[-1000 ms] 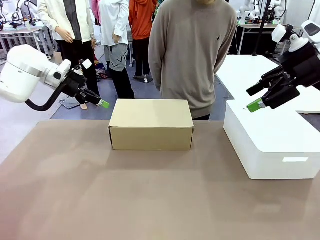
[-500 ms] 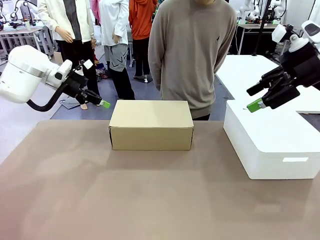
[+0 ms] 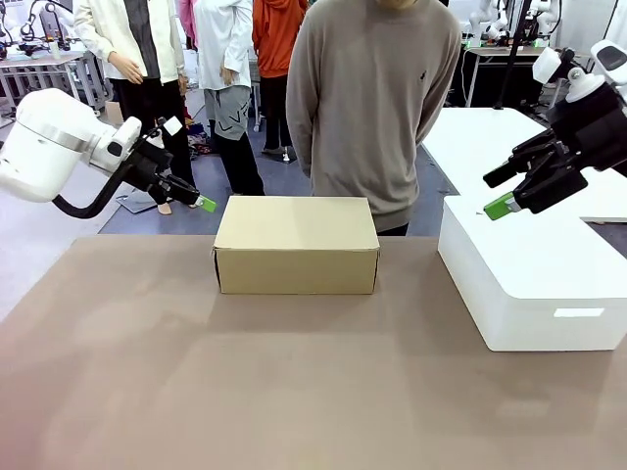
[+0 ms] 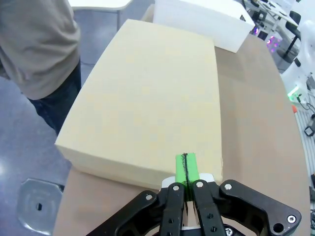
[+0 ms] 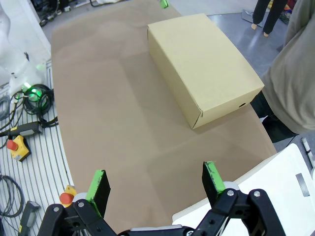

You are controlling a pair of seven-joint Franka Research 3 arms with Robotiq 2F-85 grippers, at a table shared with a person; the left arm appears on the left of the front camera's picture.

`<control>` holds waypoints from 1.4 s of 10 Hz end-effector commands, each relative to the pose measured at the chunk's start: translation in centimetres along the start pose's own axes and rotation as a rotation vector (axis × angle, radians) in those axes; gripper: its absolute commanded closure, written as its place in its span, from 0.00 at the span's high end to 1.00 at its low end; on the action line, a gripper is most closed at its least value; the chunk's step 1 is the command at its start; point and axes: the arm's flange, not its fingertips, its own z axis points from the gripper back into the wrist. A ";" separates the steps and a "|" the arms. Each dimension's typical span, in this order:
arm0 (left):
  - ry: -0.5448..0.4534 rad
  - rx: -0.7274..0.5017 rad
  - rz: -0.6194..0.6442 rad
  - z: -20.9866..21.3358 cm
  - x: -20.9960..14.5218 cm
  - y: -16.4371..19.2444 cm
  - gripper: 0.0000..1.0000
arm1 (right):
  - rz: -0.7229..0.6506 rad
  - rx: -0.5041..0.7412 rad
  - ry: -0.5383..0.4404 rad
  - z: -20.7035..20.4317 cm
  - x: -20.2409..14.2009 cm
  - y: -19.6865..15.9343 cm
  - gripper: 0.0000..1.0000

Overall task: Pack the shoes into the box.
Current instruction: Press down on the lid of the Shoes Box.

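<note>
The tan cardboard box [image 3: 296, 243] stands closed on the far middle of the table, lid flat; it also shows in the left wrist view [image 4: 152, 98] and the right wrist view [image 5: 204, 66]. The shoes are out of view. My left gripper [image 3: 203, 204] hovers in the air just left of the box's far left corner, its green pads [image 4: 186, 168] pressed together with nothing between them. My right gripper [image 3: 502, 204] hangs over the white box at the right, its green-tipped fingers [image 5: 211, 178] spread wide and empty.
A large white rounded box [image 3: 534, 284] sits on the table's right side. A person in a grey-brown sweater [image 3: 375, 98] stands right behind the cardboard box. Brown table surface [image 3: 245, 382] spreads in front of the box.
</note>
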 end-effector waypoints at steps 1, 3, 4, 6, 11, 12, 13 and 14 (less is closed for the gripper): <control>-0.022 -0.001 -0.012 -0.1 -0.1 -0.1 0.00 | 0.023 0.012 -0.031 -0.1 0.0 -0.4 1.00; -0.022 -0.001 -0.012 -0.1 -0.1 -0.1 0.00 | 0.023 0.012 -0.031 -0.1 0.0 -0.4 1.00; 0.000 0.000 0.000 0.0 0.0 0.0 0.00 | 0.023 0.012 -0.031 -0.1 0.0 -0.4 1.00; 0.160 0.022 -0.073 1.5 1.2 -0.8 0.16 | 0.023 0.012 -0.031 -0.1 0.0 -0.4 1.00; 0.505 0.105 -0.104 3.7 2.7 -4.3 1.00 | 0.000 0.000 0.000 0.0 0.0 0.0 0.81; 0.551 0.123 -0.099 3.9 2.4 -5.3 1.00 | -0.011 0.005 0.030 0.1 0.9 -0.3 0.62; 0.594 0.144 -0.090 4.0 2.0 -6.1 1.00 | -0.015 0.015 0.067 0.5 2.1 -0.6 0.42; 0.620 0.173 -0.078 4.1 1.6 -7.0 1.00 | -0.023 0.025 0.111 0.8 3.8 -0.9 0.23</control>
